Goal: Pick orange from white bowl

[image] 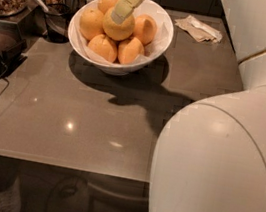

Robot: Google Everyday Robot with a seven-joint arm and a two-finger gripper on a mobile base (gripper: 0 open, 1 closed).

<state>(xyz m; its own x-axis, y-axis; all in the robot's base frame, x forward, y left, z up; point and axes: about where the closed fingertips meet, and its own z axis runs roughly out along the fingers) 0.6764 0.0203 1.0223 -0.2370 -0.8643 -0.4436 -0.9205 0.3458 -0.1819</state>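
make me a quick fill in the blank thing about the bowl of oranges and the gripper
1. The gripper is above the orange lying on ____ of the pile.
2. The bowl is ____ in colour.
3. In the picture, the napkin lies to the ____ of the bowl.
4. In the picture, the dark cup stands to the bowl's ____.
Missing words: top; white; right; left.
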